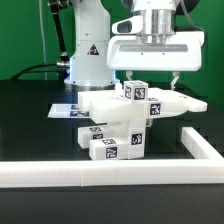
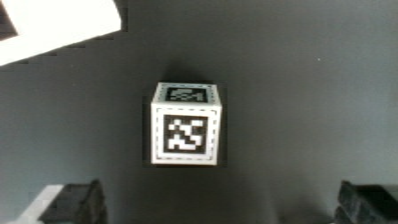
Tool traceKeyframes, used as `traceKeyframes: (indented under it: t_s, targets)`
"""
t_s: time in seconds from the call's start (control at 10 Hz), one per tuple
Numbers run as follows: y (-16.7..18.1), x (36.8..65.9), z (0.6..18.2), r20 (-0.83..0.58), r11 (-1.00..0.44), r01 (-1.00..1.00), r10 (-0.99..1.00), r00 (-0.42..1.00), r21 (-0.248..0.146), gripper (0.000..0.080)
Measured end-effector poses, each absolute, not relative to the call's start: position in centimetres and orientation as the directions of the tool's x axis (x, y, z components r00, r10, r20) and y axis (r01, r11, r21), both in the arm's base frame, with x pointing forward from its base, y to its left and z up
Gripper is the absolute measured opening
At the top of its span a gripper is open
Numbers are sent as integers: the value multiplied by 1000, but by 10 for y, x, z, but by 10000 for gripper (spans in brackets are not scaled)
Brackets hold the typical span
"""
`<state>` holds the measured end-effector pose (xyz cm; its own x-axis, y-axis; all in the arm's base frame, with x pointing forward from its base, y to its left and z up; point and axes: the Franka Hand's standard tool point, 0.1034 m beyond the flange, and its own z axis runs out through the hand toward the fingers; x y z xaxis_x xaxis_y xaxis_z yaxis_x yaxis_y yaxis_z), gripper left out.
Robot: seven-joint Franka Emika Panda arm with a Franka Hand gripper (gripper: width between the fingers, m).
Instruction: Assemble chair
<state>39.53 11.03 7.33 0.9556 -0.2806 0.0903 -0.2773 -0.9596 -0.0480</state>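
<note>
On the black table (image 1: 30, 125), toward the exterior view's left, the marker board (image 1: 66, 110) lies flat. To its right the chair (image 1: 128, 125) parts sit clustered: a flat seat panel lies with its long axis across the view, and tagged blocks stand upright around it. Above them hangs the hand (image 1: 152, 78), its fingers spread wide and holding nothing. A white border rail (image 1: 120, 172) runs along the front.

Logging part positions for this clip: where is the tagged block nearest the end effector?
In the exterior view, the tagged block is on the table, mostly hidden behind the chair parts, just below the open end effector. In the wrist view it is centred on the dark table.
</note>
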Motion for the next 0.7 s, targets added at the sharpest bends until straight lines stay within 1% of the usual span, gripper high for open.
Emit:
traceKeyframes:
  t_s: [0.3, 0.7]
  targets:
    - [102, 393, 64, 90, -961, -276, -277, 957, -29, 648]
    - [102, 392, 63, 89, -961, -275, -276, 957, -26, 648]
